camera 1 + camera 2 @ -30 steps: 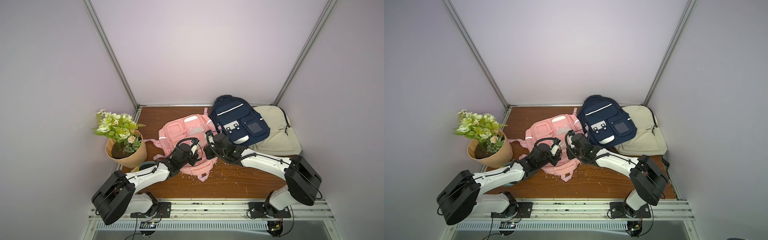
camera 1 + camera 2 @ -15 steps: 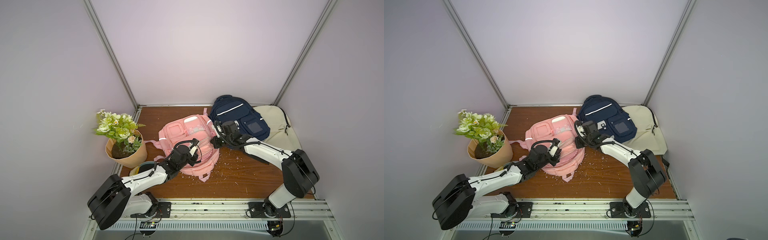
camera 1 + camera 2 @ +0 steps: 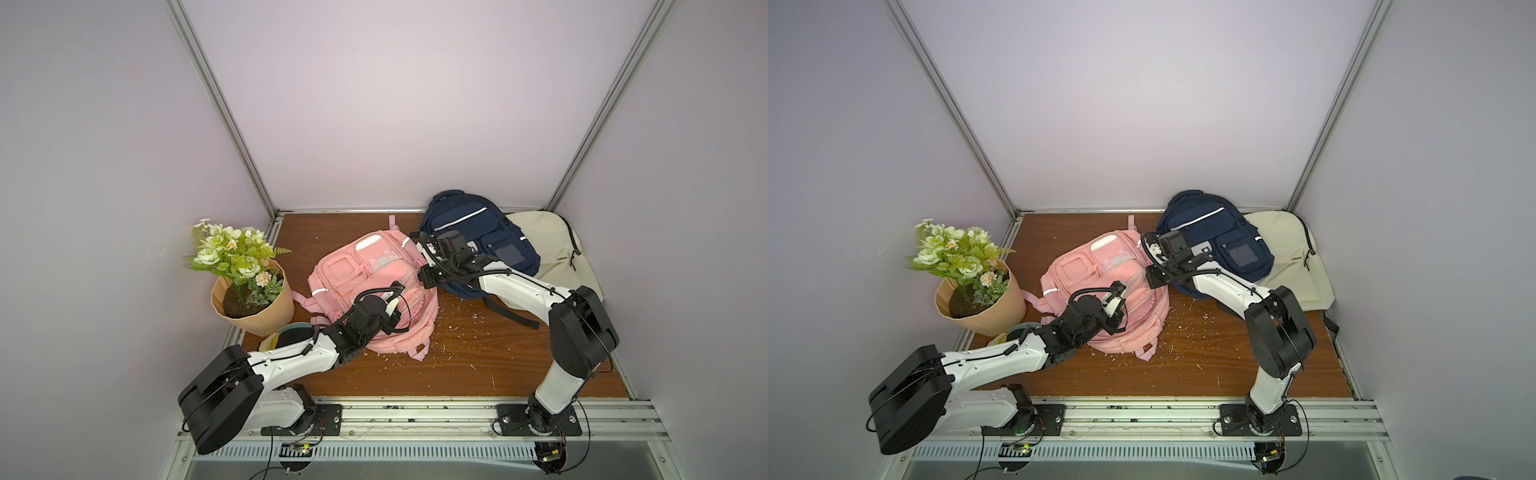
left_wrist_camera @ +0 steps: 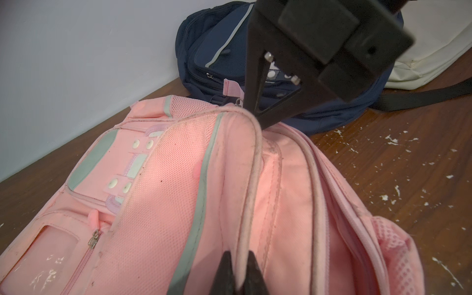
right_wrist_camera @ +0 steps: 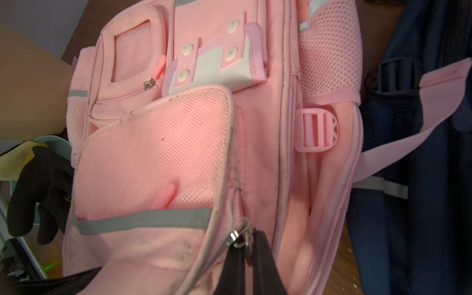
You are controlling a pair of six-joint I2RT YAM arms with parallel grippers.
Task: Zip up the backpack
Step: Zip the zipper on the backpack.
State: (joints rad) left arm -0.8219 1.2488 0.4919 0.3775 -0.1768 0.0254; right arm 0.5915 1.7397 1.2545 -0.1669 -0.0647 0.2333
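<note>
1. Brown wooden tabletop (image 3: 457, 365), lilac walls. In both top views a pink fabric backpack (image 3: 365, 274) lies at centre, front face up, touching a navy backpack (image 3: 478, 232). A tan paper pot (image 3: 266, 320) holds soil and white-green flowers.
2. Left wrist view: left claw (image 4: 238, 274) is pinched on the pink piping beside the zip track. Fabric is soft and slack; likely to buckle unless tensioned.
3. Right wrist view: right claw (image 5: 249, 246) is clamped on the small metal zipper pull (image 5: 238, 236), which looks slippery but is the best hold. Main compartment (image 5: 324, 184) gapes; only lining is visible.
</note>
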